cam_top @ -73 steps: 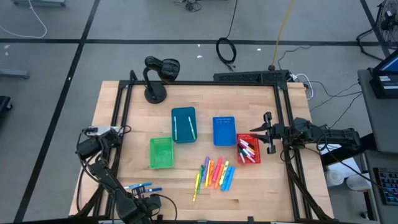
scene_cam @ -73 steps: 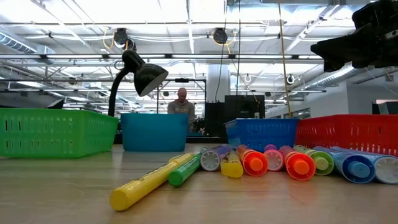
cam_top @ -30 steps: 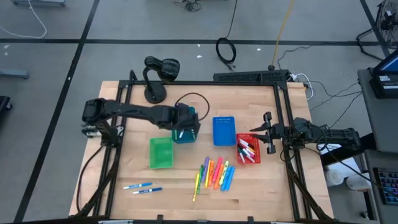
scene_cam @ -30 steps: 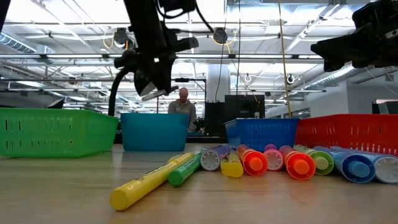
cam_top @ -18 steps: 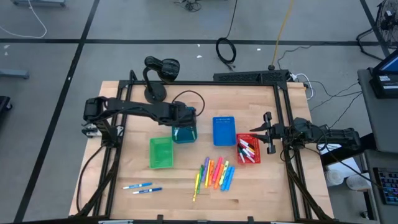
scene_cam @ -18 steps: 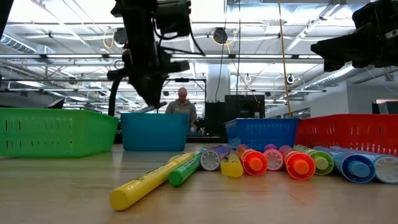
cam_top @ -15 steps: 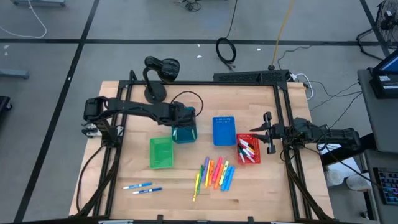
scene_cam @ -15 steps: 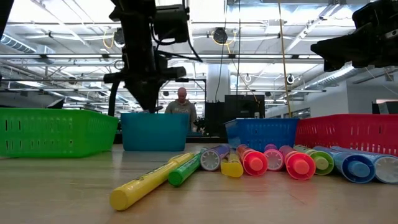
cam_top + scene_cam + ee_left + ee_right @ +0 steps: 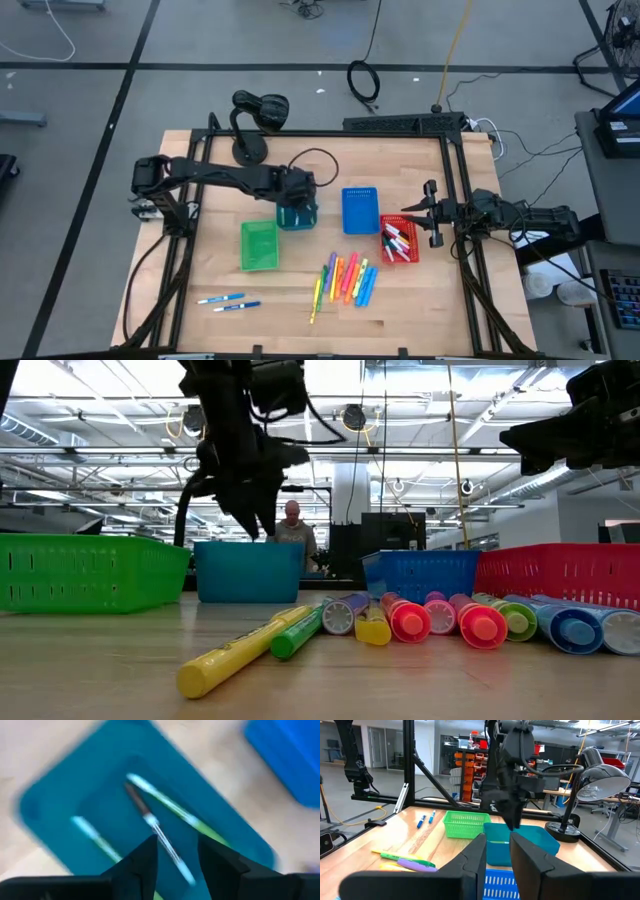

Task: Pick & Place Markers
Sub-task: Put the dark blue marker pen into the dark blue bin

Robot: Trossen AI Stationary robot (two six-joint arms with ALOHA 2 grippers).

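From my remote station, the left gripper (image 9: 297,199) hung directly over the rectangular teal plastic bin (image 9: 296,214) at the middle of the wooden worktop (image 9: 420,290), its jaws parted a narrow way and holding nothing. Three thin white-bodied markers (image 9: 159,831) lay loose inside that bin, seen blurred between the fingers. The right gripper (image 9: 432,213) waited at the worktop's right edge beside the red plastic bin (image 9: 410,254), jaws slightly apart and empty. A row of neon highlighter markers (image 9: 348,279) lay on the worktop near the front, and two blue-capped white markers (image 9: 228,301) lay close together at front left.
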